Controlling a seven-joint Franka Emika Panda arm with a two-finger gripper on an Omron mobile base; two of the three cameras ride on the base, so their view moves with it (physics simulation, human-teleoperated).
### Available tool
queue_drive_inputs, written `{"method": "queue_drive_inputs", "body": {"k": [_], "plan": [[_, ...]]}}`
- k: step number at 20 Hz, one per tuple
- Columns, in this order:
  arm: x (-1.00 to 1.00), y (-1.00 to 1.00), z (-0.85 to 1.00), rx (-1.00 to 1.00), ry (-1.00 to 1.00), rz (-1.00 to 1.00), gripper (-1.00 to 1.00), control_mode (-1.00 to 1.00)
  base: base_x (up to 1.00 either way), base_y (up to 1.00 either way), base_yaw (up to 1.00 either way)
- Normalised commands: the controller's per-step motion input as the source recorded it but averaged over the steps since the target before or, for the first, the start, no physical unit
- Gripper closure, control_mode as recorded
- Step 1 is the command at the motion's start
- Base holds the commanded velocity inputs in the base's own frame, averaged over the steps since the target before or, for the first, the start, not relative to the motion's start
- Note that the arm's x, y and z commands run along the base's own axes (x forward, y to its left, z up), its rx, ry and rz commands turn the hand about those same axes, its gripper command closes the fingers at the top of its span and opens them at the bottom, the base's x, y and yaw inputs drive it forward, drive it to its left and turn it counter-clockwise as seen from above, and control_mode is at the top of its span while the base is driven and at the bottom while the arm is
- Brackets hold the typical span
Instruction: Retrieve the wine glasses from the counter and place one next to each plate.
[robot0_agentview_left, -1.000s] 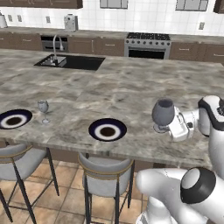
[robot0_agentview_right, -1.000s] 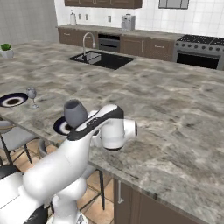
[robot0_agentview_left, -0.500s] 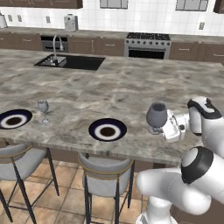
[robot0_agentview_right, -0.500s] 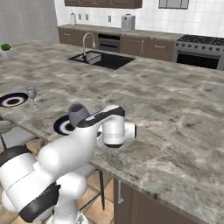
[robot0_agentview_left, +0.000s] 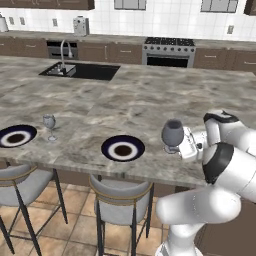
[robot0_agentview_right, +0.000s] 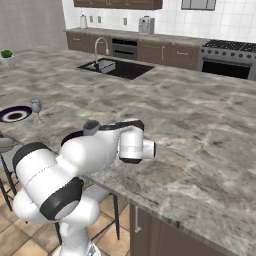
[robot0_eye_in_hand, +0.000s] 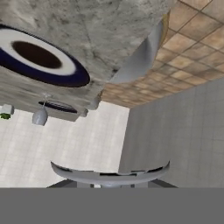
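Observation:
The larger smoky grey wine glass (robot0_agentview_left: 173, 134) stays upright with my gripper (robot0_agentview_left: 179, 144) shut on it from the right, low over the island top. It is a short way right of the near dark plate (robot0_agentview_left: 123, 148). Over my arm its rim (robot0_agentview_right: 91, 127) just shows, and it is a grey arc (robot0_eye_in_hand: 109, 175) at the bottom of the hand view. The smaller pale wine glass (robot0_agentview_left: 49, 122) stands right of the far plate (robot0_agentview_left: 16, 136). The hand view is rolled over, with the near plate (robot0_eye_in_hand: 39, 57) large at the top left and the small glass (robot0_eye_in_hand: 39, 116) beyond.
The marble island (robot0_agentview_left: 150, 100) holds a sink and tap (robot0_agentview_left: 80, 71) at its far side. Two stools (robot0_agentview_left: 122, 200) stand under its near edge. The back counter (robot0_agentview_left: 125, 39) runs along the tiled wall beside a stove (robot0_agentview_left: 167, 50). A small potted plant (robot0_agentview_right: 7, 55) sits far left.
My gripper has carried the grey goblet leftward and slightly down, closer to the near plate. The small glass and both plates have stayed put.

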Motion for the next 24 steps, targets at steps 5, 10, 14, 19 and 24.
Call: {"method": "queue_drive_inputs", "body": {"k": [5, 10, 14, 19, 24], "plan": [[0.45, 0.0, -0.28, 0.0, 0.0, 0.0, 1.0, -1.0, 0.0, 0.0, 0.0], [0.46, 0.0, -0.29, 0.0, 0.0, 0.01, 1.0, -1.0, 0.0, 0.0, 0.0], [0.41, 0.0, -0.28, 0.0, 0.0, 0.01, 1.0, -1.0, 0.0, 0.0, 0.0], [0.37, 0.0, -0.29, 0.0, 0.0, 0.0, 1.0, -1.0, 0.0, 0.0, 0.0], [0.38, 0.0, -0.29, 0.0, 0.0, 0.0, 1.0, -1.0, 0.0, 0.0, 0.0]]}}
